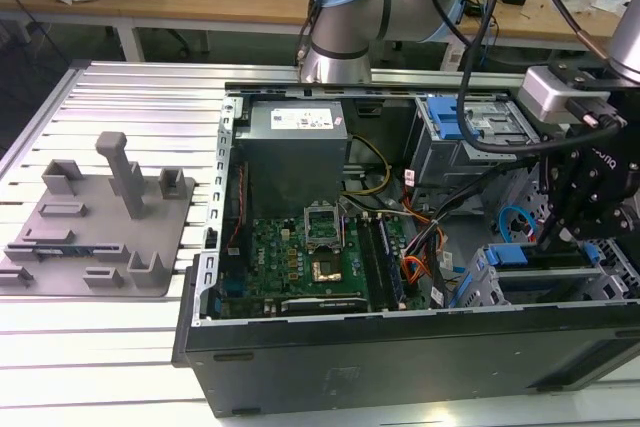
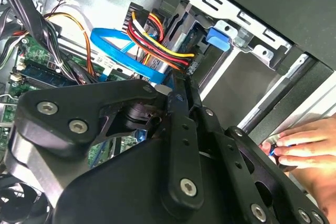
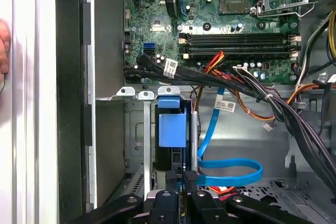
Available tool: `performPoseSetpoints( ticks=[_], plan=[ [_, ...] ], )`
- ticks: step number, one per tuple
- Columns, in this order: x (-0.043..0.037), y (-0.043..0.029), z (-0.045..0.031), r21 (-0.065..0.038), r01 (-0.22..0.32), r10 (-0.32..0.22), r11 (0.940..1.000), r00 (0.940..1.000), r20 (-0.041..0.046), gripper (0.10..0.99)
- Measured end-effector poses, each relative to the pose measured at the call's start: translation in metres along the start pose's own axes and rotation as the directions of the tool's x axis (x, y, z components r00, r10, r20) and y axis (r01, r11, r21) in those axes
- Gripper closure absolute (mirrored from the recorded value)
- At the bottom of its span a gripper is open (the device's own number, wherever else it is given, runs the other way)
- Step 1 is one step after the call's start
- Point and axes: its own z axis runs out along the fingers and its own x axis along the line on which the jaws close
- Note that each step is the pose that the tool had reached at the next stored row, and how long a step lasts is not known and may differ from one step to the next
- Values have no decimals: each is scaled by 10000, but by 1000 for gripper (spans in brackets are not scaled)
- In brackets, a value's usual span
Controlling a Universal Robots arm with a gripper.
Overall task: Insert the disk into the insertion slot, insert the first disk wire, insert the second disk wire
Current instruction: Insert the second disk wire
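The disk's blue carrier (image 3: 172, 124) sits inside the insertion slot (image 3: 137, 129), a grey metal cage at the case's front corner; the carrier's tab (image 2: 218, 39) also shows in the second wrist view. My gripper (image 3: 183, 176) hangs right at the disk's rear end, fingers pressed together with a sliver of blue between them. A flat blue disk wire (image 3: 227, 167) loops up to the fingertips (image 2: 176, 88). A bundle of red, yellow and black wires (image 2: 163, 45) reaches the disk's edge beside them. In the exterior view my gripper (image 1: 560, 232) is down in the cage (image 1: 545, 282).
The open case holds a green motherboard (image 1: 320, 252), a grey power supply box (image 1: 295, 147) and another grey bay with a blue latch (image 1: 455, 127). Black cable bundles (image 3: 294, 114) cross near the cage. A person's hand (image 2: 304, 148) is beside the case. A grey fixture (image 1: 100, 217) lies on the table.
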Motion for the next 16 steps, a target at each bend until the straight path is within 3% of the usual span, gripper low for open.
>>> performPoseSetpoints(
  ticks=[5,6,7,11,13,14,16],
  plan=[
    [0,3,21,-3,0,0,10000,10000,29,914],
    [3,4,-5,-4,-1,1,10000,10000,37,855],
    [8,3,-78,-3,-1,1,10000,10000,11,788],
    [21,1,-297,-4,-6,6,10000,10000,11,788],
    [30,1,-442,-4,-7,7,10000,10000,13,788],
    [30,0,-531,-3,-7,7,10000,10000,10,804],
    [27,4,-700,12,-8,8,10000,10000,5,980]
  ],
)
